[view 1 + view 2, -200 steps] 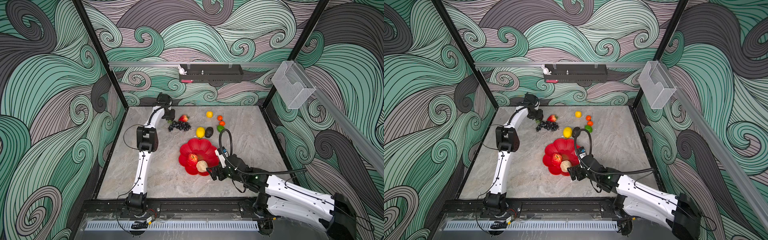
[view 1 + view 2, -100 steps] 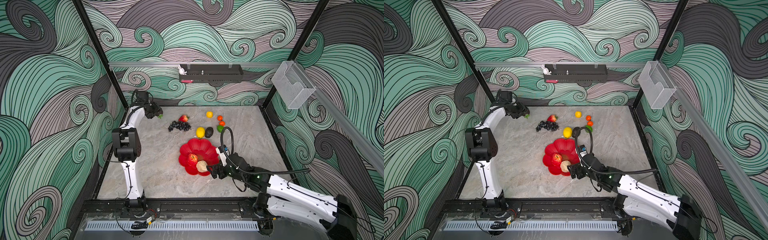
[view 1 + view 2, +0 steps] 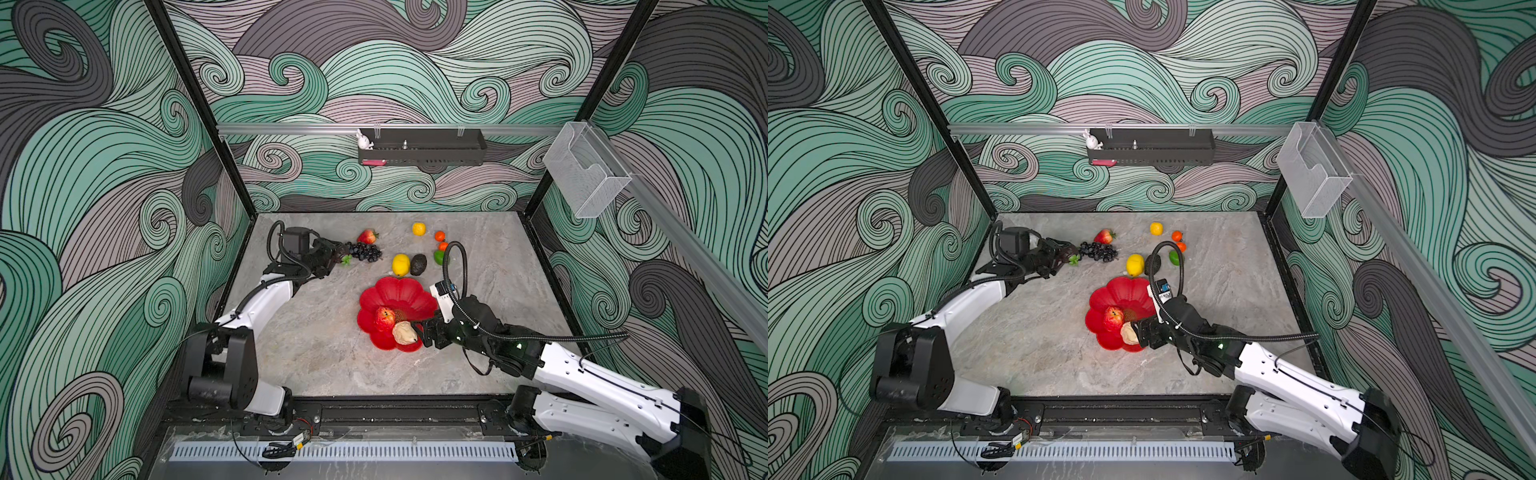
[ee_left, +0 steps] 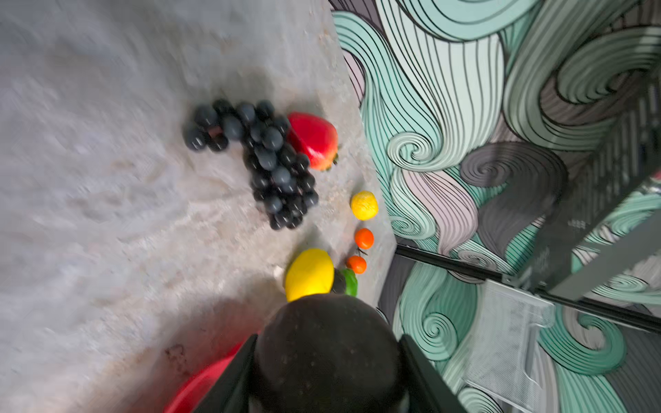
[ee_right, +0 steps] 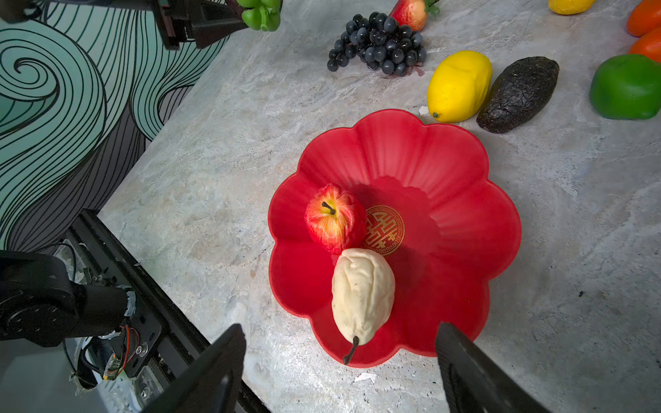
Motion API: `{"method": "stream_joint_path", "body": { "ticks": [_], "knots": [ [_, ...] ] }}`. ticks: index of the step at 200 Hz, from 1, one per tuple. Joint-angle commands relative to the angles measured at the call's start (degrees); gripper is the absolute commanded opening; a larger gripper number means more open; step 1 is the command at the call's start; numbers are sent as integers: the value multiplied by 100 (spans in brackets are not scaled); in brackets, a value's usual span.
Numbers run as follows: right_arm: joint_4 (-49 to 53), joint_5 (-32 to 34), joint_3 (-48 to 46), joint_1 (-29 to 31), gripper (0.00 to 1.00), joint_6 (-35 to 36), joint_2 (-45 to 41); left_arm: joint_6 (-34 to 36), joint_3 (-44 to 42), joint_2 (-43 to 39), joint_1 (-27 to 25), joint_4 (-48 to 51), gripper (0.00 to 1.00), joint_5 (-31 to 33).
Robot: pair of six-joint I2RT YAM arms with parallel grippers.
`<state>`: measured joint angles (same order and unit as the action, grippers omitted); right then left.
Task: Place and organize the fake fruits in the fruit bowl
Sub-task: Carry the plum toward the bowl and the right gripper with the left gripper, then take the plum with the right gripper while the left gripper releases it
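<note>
While the left gripper [image 3: 338,252] clamps a dark fruit [image 4: 327,350], the wide-open right gripper [image 3: 419,331] could knock the pear [image 3: 404,332] off the rim of the fruit bowl [image 3: 395,291].

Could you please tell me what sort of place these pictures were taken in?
Probably a robot test booth: a left arm and a right arm are mounted at the front of a stone-look table, patterned walls close it in, and plastic fruit lies by a red bowl.

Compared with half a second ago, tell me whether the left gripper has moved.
Yes. The left gripper, holding a dark fruit, swung right toward the grapes and now sits beside them.
</note>
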<state>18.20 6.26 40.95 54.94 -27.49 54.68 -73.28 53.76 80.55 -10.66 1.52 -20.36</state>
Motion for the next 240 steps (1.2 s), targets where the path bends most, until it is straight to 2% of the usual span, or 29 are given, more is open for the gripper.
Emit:
{"method": "stream_joint_path", "body": {
  "ticks": [1,42,118,176,240],
  "knots": [
    [-51,-159,151,-33,82,-44,44,-789,-375,-689,-634,-657,50,500],
    [-423,-384,191,-34,76,-134,117,-1315,-1041,-1296,-1646,-722,50,1095],
    [-1163,-808,174,-12,59,-374,580,-1704,-1504,-1635,-2702,-736,50,1570],
    [-1482,-735,80,77,51,-591,842,-1858,-1645,-1644,-3207,-855,51,1597],
    [-1566,-495,-34,167,40,-620,975,-1822,-1684,-1762,-3311,-792,51,1623]
  ]
}}
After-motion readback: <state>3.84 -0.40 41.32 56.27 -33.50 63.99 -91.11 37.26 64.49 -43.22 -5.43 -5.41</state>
